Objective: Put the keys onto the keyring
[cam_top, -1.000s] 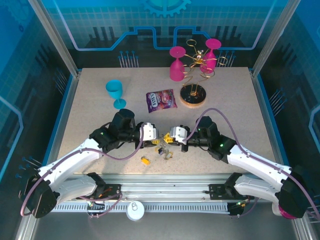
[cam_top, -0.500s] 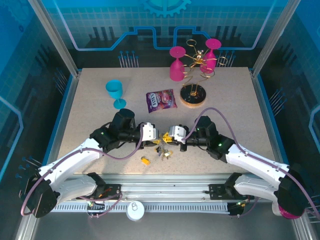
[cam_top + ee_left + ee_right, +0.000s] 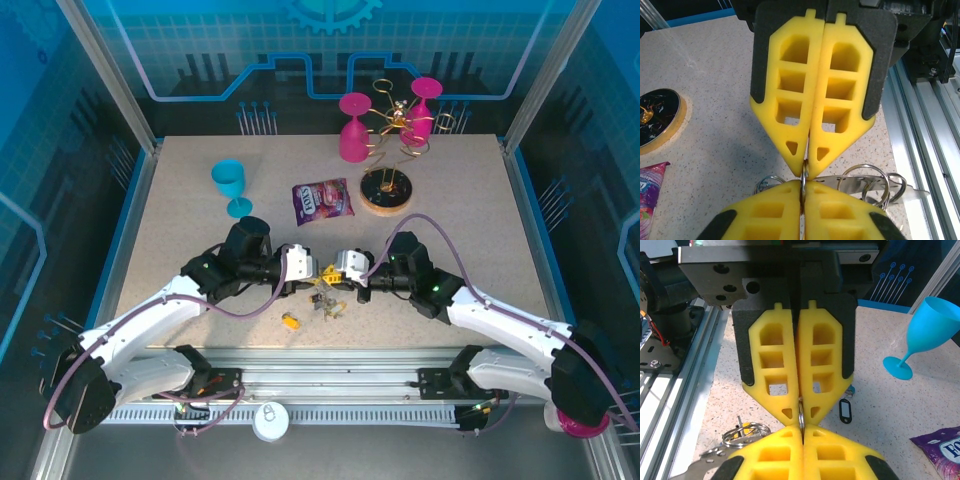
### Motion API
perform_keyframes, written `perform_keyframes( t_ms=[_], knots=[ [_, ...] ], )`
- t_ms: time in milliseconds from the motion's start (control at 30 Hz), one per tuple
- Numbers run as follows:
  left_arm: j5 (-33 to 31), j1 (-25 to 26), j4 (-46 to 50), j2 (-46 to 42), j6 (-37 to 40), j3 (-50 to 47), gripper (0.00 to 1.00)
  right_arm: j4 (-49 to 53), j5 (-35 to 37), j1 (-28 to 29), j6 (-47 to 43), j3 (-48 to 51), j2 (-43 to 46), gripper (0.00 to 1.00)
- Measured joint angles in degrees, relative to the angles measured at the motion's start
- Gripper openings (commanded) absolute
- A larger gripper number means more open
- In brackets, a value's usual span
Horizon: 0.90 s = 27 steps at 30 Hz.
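My left gripper [image 3: 321,275] and right gripper [image 3: 336,279] meet tip to tip at the table's near middle. Both are shut on the same thin grey keyring, seen edge-on [image 3: 804,176] [image 3: 801,418]. In the left wrist view my own gripper [image 3: 803,192] sits at the bottom, the right one above. In the right wrist view my own gripper [image 3: 802,432] faces the left one. Keys on small split rings hang in a bunch [image 3: 326,300] under the tips, with a metal piece [image 3: 865,183]. A black tag [image 3: 845,410] and a blue tag [image 3: 851,389] lie beyond. One yellow-orange tagged key [image 3: 290,322] lies alone.
A purple snack packet [image 3: 322,200] lies behind the grippers, a blue goblet [image 3: 231,185] at the back left. The round wooden base [image 3: 387,192] carries a gold wire rack [image 3: 398,125] with two pink glasses [image 3: 353,125]. The metal rail [image 3: 330,360] runs along the near edge.
The right gripper has slid a little left, bringing its tips against the left gripper's. The key bunch below shifted slightly with it.
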State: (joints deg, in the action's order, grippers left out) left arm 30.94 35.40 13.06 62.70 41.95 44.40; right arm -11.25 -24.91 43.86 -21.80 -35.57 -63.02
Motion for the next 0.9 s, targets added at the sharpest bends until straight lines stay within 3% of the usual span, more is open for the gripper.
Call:
perform_keyframes(
  t_ms=[167, 233, 400, 700, 900],
  knots=[
    [-0.2, 0.0, 0.1, 0.0, 0.1, 0.0, 0.00, 0.0, 0.4, 0.0, 0.0, 0.0, 0.0, 0.00],
    [-0.5, 0.0, 0.0, 0.0, 0.1, 0.0, 0.00, 0.2, 1.0, 0.0, -0.1, 0.0, 0.1, 0.22],
    [-3.4, 0.0, 0.6, 0.0, 0.6, 0.1, 0.00, 1.8, 6.3, 0.0, -1.4, 0.5, 3.5, 0.37],
    [-14.0, 0.2, 1.6, 0.0, 1.8, 1.5, 0.00, 8.5, 23.1, -0.4, 2.3, 0.7, 8.2, 0.38],
    [-20.2, 0.2, 0.6, 0.7, -1.3, 3.8, 0.00, 14.2, 27.7, -0.4, 7.5, 0.2, 8.2, 0.35]
  ],
)
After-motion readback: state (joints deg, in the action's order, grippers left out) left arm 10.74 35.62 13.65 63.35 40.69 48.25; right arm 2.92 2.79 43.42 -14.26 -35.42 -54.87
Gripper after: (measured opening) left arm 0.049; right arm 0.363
